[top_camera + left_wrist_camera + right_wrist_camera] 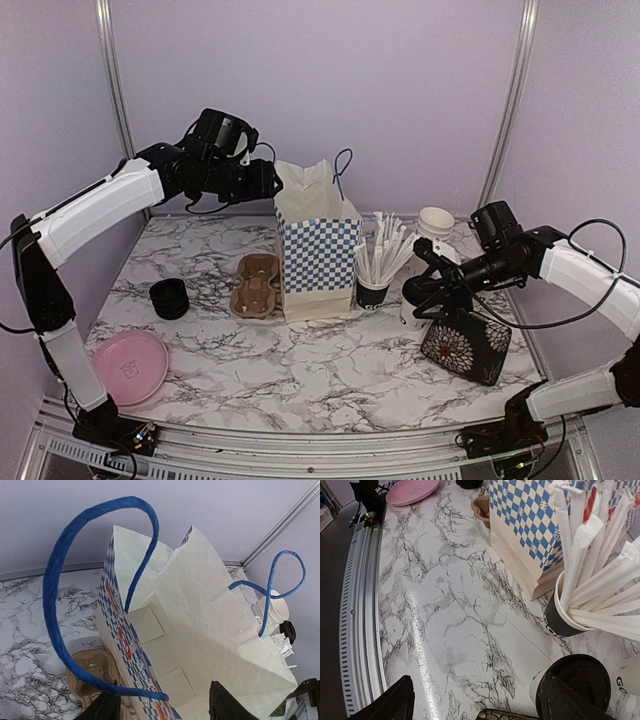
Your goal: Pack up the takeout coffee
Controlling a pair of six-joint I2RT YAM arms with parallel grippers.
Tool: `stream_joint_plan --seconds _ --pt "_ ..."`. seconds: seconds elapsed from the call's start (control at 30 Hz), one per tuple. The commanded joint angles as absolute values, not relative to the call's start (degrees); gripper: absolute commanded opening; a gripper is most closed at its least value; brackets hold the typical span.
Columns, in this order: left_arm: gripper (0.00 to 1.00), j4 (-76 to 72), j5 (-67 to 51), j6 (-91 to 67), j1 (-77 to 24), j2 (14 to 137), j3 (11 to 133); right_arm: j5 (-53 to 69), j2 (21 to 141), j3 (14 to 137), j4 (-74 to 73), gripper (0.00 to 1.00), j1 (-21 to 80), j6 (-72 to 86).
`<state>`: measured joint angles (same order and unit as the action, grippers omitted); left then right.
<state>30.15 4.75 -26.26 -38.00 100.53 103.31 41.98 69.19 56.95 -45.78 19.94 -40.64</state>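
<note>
A white takeout coffee cup with a black lid [584,679] stands on the marble, partly behind my right gripper's far finger. A second white cup with black lettering [627,677] stands beside it. My right gripper [480,707] [420,295] is open, with only bare table between its fingers. The brown pulp carrier [255,285] [90,675] lies left of the blue-checked paper bag [315,245]. My left gripper [268,182] [165,710] hovers open over the bag's upper left edge. The bag's near wall and one blue handle [55,580] pass between its fingers. The inside of the bag [200,630] shows nothing in it.
A black cup of white straws [375,270] [580,595] stands right of the bag. A stack of white cups [436,222] is behind it. A dark patterned pouch [465,345] lies under my right arm. A low stack of black rings [169,298] and a pink plate [130,365] sit at the left.
</note>
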Motion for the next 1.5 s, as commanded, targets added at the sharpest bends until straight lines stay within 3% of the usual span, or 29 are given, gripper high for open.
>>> stream_joint_plan --seconds 0.0,0.2,0.4,0.63,1.47 --pt "0.56 34.63 4.11 -27.59 -37.97 103.46 108.11 42.55 67.46 56.40 -44.08 0.84 19.48 -40.21" --pt "0.34 37.35 4.93 -27.09 -37.95 108.93 113.72 42.63 66.88 56.21 -44.07 0.84 19.51 -40.08" --pt "0.30 41.18 7.01 -26.51 -37.97 112.13 117.90 42.28 65.42 55.17 -43.47 0.84 19.44 -39.84" --pt "0.00 41.39 8.57 -25.78 -37.96 111.23 118.43 42.36 65.29 55.14 -43.06 0.84 19.49 -39.67" --pt "0.00 29.21 7.17 -30.53 -37.86 86.14 108.53 47.44 68.00 60.58 -47.89 0.84 19.51 -41.51"
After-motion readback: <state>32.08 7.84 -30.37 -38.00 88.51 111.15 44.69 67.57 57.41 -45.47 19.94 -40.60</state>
